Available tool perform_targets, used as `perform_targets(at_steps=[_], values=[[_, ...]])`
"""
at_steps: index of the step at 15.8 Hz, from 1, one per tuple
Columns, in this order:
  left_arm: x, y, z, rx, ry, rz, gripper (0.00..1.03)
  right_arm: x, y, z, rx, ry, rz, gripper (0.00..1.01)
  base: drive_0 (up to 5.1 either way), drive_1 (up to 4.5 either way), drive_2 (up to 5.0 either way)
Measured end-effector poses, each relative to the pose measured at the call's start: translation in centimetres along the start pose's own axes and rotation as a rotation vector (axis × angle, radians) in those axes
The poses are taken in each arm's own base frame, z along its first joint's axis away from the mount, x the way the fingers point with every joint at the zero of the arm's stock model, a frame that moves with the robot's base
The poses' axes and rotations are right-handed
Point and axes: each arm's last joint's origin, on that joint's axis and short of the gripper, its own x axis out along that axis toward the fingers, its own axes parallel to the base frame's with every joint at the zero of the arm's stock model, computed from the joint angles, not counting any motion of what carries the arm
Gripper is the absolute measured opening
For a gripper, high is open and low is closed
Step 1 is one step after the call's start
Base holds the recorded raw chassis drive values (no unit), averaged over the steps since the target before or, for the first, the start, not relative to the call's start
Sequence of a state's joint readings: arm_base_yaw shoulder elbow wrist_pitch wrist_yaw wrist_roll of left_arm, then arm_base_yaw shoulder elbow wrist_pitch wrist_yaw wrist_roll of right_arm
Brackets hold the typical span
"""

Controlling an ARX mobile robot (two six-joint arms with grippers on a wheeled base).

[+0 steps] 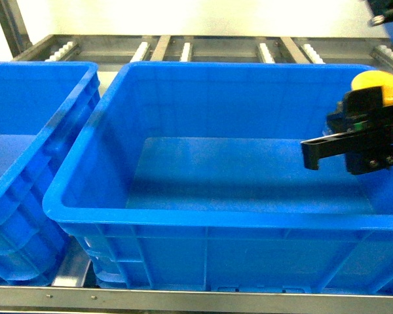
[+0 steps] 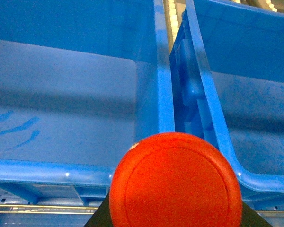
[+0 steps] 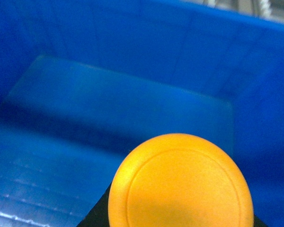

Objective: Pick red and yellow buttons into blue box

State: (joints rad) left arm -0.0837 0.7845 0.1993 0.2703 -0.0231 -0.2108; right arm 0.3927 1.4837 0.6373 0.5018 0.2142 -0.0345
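The blue box (image 1: 183,219) fills the middle of the head view, its flat floor bare. My right gripper (image 1: 354,127) hangs over the box's right side, opening around the yellow button (image 1: 374,81), whose cap shows above the black fingers. In the right wrist view the yellow button (image 3: 181,184) covers the jaws, with the box's floor (image 3: 109,104) beyond. The left gripper is out of the head view. In the left wrist view the red button (image 2: 175,182) is held at the jaws, dark fingers (image 2: 98,219) showing beside it, just in front of the near rims of two crates.
A second deep blue crate (image 1: 26,163) stands to the left of the box, separated by a narrow gap (image 2: 177,80). Both sit on a metal roller rack (image 1: 183,49) with a steel front rail (image 1: 183,299).
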Motion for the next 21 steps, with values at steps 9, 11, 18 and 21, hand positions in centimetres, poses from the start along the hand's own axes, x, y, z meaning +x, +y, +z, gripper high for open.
perform_targets(at_steps=[9,11,18,21], values=[[0.0,0.0,0.0,0.000,0.000,0.000,0.23,2.4,1.0,-1.6,0.074,0.055,0.070,0.84,0.0,0.00,0.0],[0.0,0.0,0.0,0.000,0.000,0.000,0.23,1.4,-0.3,-0.6,0.099,-0.046,0.012,1.00,0.0,0.00,0.0],[0.0,0.0,0.0,0.000,0.000,0.000,0.23,-9.7,-7.0,0.0,0.141,-0.459,-0.289,0.98,0.0,0.00,0.0],[0.0,0.0,0.0,0.000,0.000,0.000,0.23,-15.4,-7.5,-6.1,0.178,-0.409,-0.373,0.98,0.0,0.00,0.0]])
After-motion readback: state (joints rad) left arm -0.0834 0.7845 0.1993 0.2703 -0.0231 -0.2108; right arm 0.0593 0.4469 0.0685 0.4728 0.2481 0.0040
